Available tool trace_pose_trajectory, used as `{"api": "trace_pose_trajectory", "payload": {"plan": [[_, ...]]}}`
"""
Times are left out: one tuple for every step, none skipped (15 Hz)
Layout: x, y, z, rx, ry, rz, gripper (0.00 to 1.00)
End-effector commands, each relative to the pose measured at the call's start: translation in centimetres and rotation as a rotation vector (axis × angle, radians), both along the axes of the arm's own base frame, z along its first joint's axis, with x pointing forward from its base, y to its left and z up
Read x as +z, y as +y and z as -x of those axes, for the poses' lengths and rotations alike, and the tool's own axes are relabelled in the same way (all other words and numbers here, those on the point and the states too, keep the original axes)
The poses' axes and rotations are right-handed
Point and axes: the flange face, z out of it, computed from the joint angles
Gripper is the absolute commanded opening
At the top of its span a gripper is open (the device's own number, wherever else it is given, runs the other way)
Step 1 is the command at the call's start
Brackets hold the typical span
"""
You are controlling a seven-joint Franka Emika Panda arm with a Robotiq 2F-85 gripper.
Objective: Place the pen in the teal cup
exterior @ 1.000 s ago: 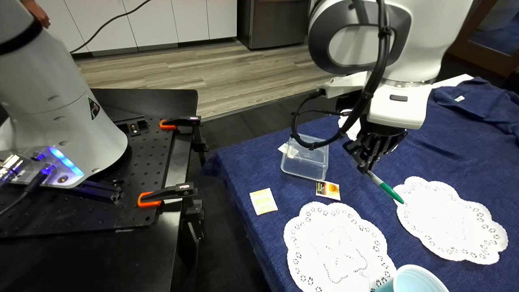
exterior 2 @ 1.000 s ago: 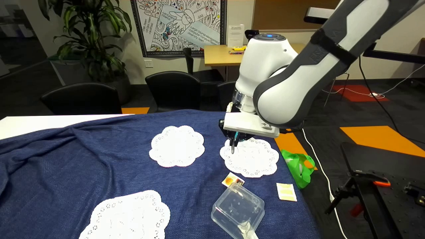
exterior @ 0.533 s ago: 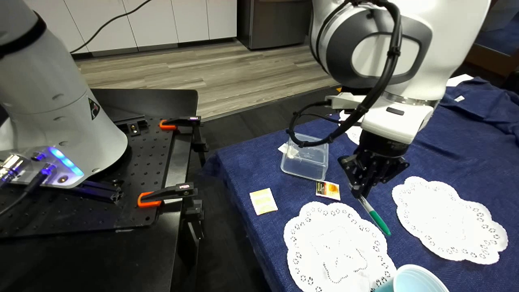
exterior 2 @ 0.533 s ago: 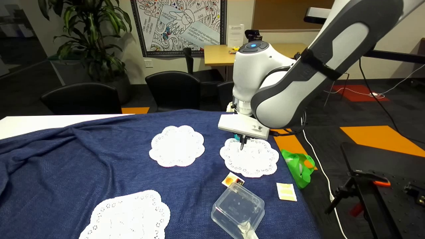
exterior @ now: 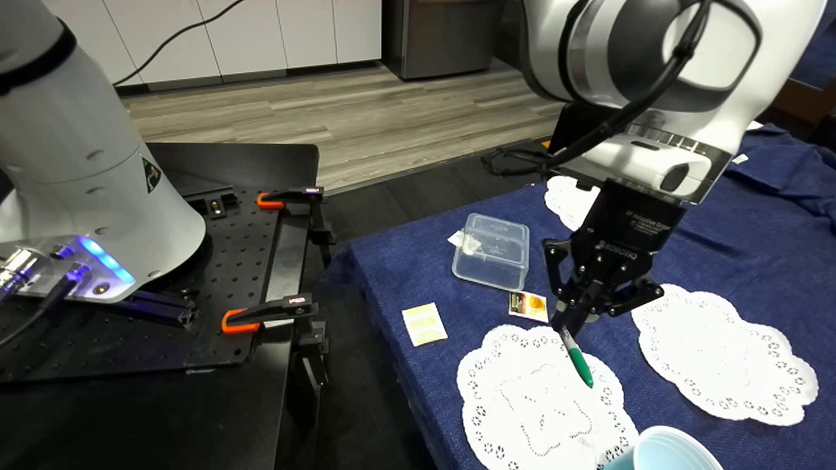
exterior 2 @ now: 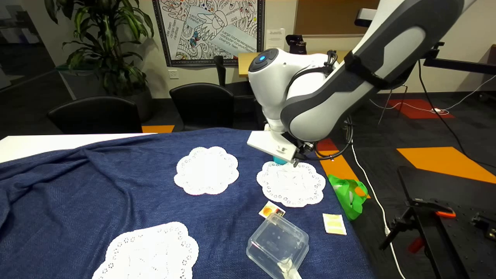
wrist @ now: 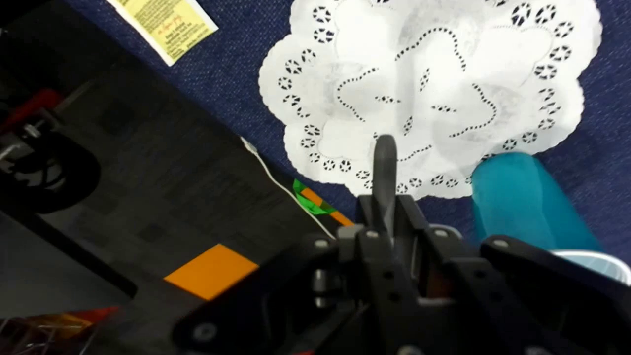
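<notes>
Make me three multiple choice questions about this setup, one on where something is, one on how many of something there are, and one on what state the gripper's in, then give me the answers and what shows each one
1. Where is the clear plastic box?
A. On the floor
B. On the dark blue tablecloth
C. On a black chair

2. How many white lace doilies are in view?
A. Two
B. Five
C. Three

3. What state is the gripper in?
A. Closed on the green-ended pen
B. Wide open with nothing in it
C. Closed on the teal cup

Answers:
1: B, since both exterior views show it resting on the cloth.
2: C, since three can be counted in both exterior views.
3: A, since the wrist view shows the jaws closed around the pen, which juts out beyond them.
</notes>
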Motion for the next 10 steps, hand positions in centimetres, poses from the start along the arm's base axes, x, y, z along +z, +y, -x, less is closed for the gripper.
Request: {"api": "trace_pose_trajectory", "payload": {"plan": [[1.0, -0.6, -0.6, -0.163, 0.078, 0.104, 0.03], [1.1, -0.8, -0.5, -0.207, 0.107, 0.13, 0.03], [1.2, -1.0, -0.5, -0.241, 0.133, 0.153, 0.03], [1.2, -1.5, -0.5, -0.268, 0.152, 0.185, 0.03], [1.1, -1.9, -0.5, -0.28, 0.17, 0.211, 0.03], [0.9, -2.4, -0.5, -0.283, 0.185, 0.242, 0.03], [0.7, -2.9, -0.5, -0.277, 0.196, 0.276, 0.03], [0.4, -3.4, -0.6, -0.265, 0.207, 0.311, 0.03], [0.1, -4.0, -0.6, -0.252, 0.221, 0.346, 0.03], [-0.2, -4.4, -0.7, -0.221, 0.231, 0.392, 0.03]]}}
